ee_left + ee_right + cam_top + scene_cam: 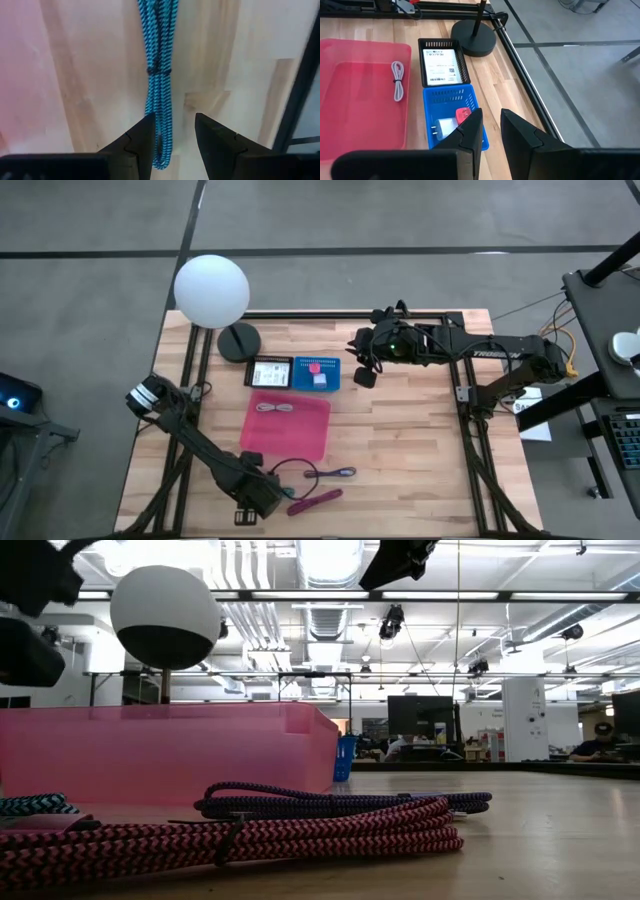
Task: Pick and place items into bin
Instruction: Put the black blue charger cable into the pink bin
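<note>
We see the left gripper (172,145), released, at the table's near edge, straddling the teal cord's (160,75) end, cord axis running straight ahead.

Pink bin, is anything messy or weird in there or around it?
Nothing looks broken or spilled. The pink bin holds one white cord, neatly bundled. The teal cord, purple cord and magenta cord lie on the table, tied.

The one marking that can be made out is pale lettering along the right arm (497,352), apparently "TROSSEN". A white label (439,65) in the black tray (443,44) carries printed lines and a barcode, too small to read.
</note>
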You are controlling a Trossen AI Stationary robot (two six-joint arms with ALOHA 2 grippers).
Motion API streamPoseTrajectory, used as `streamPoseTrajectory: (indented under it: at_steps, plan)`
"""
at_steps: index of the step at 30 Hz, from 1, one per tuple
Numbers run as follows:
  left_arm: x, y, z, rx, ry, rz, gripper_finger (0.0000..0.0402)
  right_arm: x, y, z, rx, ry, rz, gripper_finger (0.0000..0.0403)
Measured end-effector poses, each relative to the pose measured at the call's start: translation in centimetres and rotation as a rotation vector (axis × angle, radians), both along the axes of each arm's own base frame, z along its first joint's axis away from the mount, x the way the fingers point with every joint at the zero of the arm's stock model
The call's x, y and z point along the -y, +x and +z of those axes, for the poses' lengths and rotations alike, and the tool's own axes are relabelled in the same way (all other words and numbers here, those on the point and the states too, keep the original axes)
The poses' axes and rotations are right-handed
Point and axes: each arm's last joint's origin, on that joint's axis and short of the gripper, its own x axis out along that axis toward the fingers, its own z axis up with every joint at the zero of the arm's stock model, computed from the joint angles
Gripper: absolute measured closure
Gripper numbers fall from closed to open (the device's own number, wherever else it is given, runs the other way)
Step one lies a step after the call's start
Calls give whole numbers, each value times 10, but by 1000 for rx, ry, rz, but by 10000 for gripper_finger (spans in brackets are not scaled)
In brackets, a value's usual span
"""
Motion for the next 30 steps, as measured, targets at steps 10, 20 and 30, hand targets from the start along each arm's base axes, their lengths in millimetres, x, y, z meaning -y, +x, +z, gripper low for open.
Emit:
streamPoseTrajectory:
  at_steps: [10,20,30]
  plan:
    - [-4,-5,-12,-20,-48,-5,213,0,0,0,0,2,-1,346]
    - [-10,-11,-23,-34,0,2,192,0,0,0,-1,2,-1,346]
    - [-13,-14,-26,-45,22,-6,281,0,0,0,-2,2,-1,346]
